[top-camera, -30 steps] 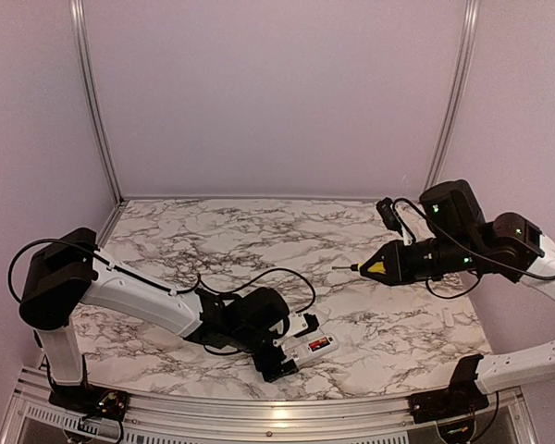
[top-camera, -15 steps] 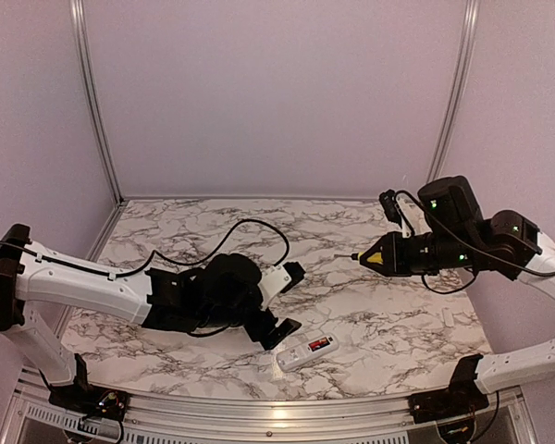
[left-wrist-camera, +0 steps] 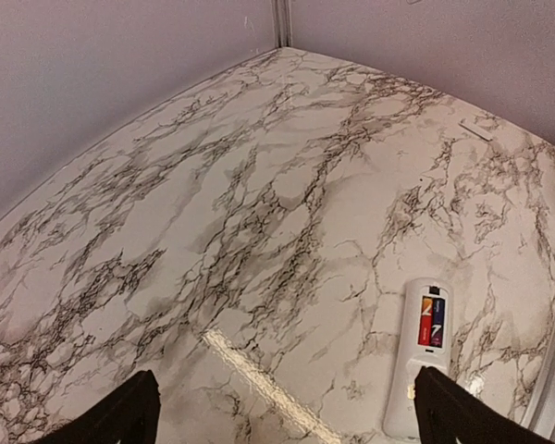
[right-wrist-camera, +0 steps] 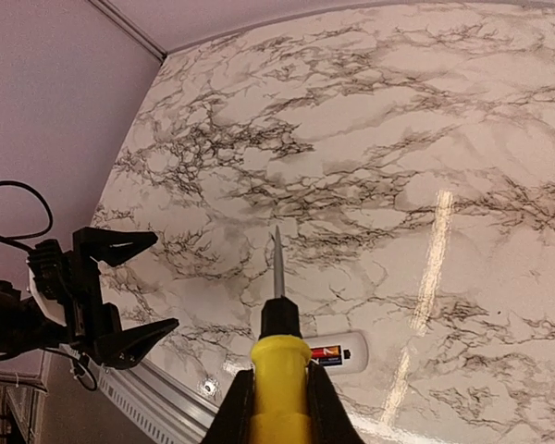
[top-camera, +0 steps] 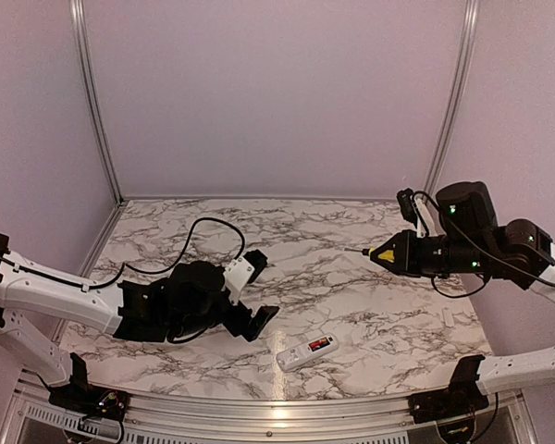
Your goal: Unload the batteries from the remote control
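Here, the slim white rectangular remote control (top-camera: 307, 352) lies flat on the white marble-patterned bench (top-camera: 287, 231), close to the near edge and about midway between the two arms. Its back faces up, and the battery recess is uncovered. Inside the recess sit the small red-wrapped cylindrical batteries (top-camera: 320, 345), side by side; in the left wrist view (left-wrist-camera: 431, 322) they appear in the upper part of the handset (left-wrist-camera: 418, 361).

The left end effector (top-camera: 259, 289) is above the bench to the left of the remote control and apart from it. Its black fingers (left-wrist-camera: 134, 412) are spread wide with nothing between them.

The right end effector (top-camera: 405, 256) is raised over the right side of the bench, well away from the handset. It is clamped around the yellow-handled screwdriver (top-camera: 379, 257), whose thin metal shaft points left across the bench. In the right wrist view the yellow handle (right-wrist-camera: 279, 365) sits between the fingers, and the shaft tip is in the air above the marble, with the remote control (right-wrist-camera: 344, 352) just beyond the handle.
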Action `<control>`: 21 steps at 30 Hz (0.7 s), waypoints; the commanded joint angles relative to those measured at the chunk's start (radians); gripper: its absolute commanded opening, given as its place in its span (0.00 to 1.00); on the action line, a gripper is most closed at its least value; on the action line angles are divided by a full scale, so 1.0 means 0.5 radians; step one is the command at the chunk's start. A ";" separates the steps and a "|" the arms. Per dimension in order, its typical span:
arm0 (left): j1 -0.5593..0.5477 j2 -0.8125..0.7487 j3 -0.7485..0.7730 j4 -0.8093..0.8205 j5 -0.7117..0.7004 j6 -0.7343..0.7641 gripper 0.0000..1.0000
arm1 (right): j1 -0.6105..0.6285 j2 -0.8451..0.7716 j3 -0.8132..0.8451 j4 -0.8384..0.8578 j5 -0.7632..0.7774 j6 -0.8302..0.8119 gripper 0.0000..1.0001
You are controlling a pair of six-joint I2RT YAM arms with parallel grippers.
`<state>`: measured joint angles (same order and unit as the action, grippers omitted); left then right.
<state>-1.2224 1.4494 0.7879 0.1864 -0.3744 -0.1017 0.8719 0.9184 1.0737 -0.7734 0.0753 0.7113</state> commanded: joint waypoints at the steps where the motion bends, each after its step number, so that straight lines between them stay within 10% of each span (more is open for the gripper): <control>1: 0.006 -0.024 -0.202 0.267 0.236 -0.027 0.99 | -0.009 -0.064 -0.013 0.027 0.053 0.093 0.00; 21: -0.064 0.366 -0.555 1.083 0.607 0.286 0.99 | -0.011 0.010 -0.026 -0.107 -0.021 0.269 0.00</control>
<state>-1.2316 1.5639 0.5018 0.5911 -0.0898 0.0311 0.8719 0.9092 1.0607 -0.7952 0.0700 0.8124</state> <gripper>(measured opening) 0.990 0.136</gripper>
